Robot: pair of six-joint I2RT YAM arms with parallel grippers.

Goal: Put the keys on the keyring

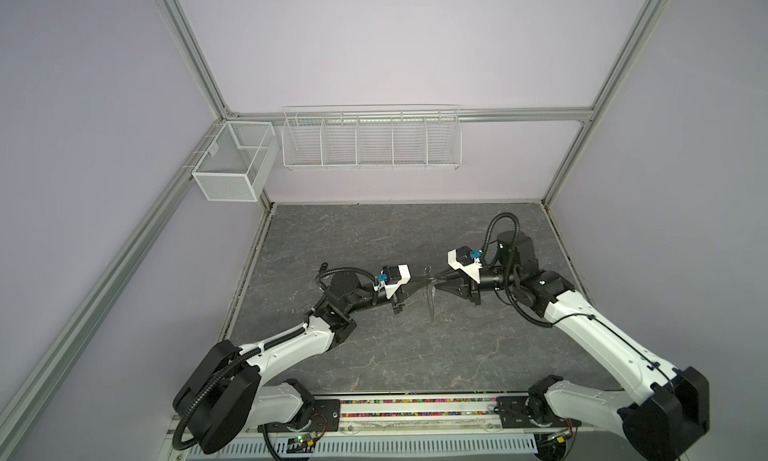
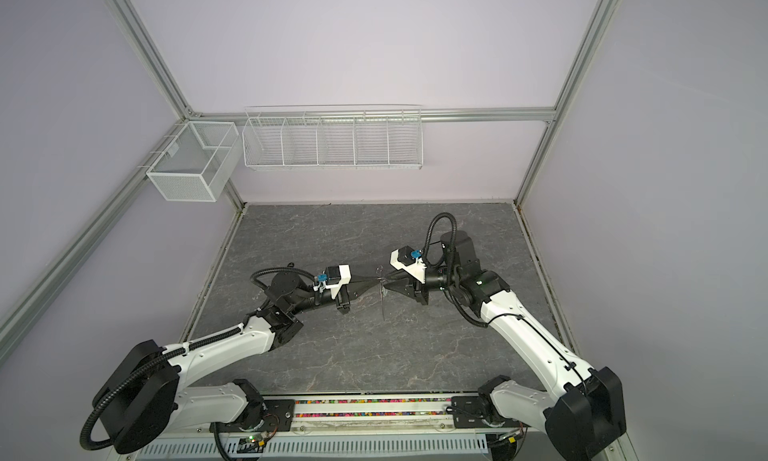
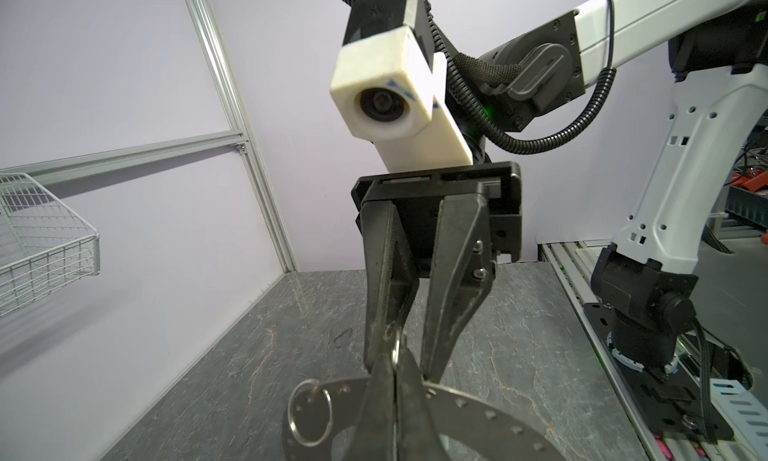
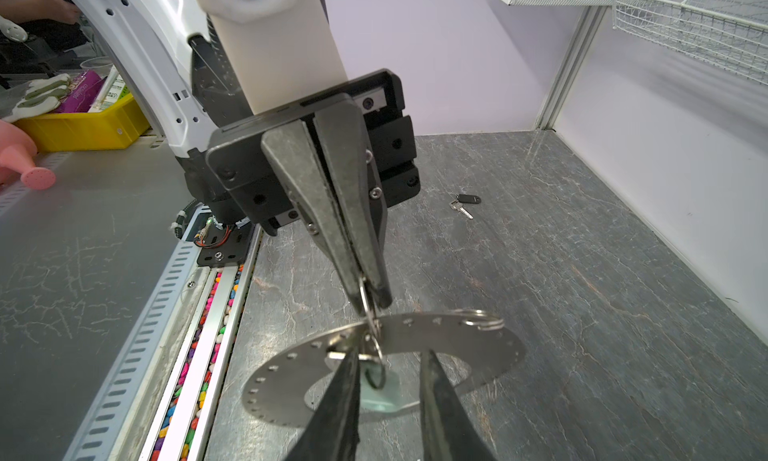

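Keyring (image 1: 430,299) hangs edge-on at the centre of both top views, above the counter (image 1: 374,238). It looks to us like stiff, thin, slick metal. The left end effector (image 4: 370,299) pinches it by a wire loop (image 4: 366,309) at its rim. The right end effector (image 4: 390,353) stands part-spread near the mint-headed key (image 4: 384,396), and we see no grip. The black-headed key (image 4: 468,199) lies flat on the counter, well apart. We judge it light and best taken by its plastic head.

Both top views are looking steeply down from high onto the whole desk (image 1: 374,355). The wrist cameras are sitting close behind the left tool (image 3: 395,363) and right tool (image 4: 390,355), seemingly facing each other, sharing the keyring (image 4: 457,338).
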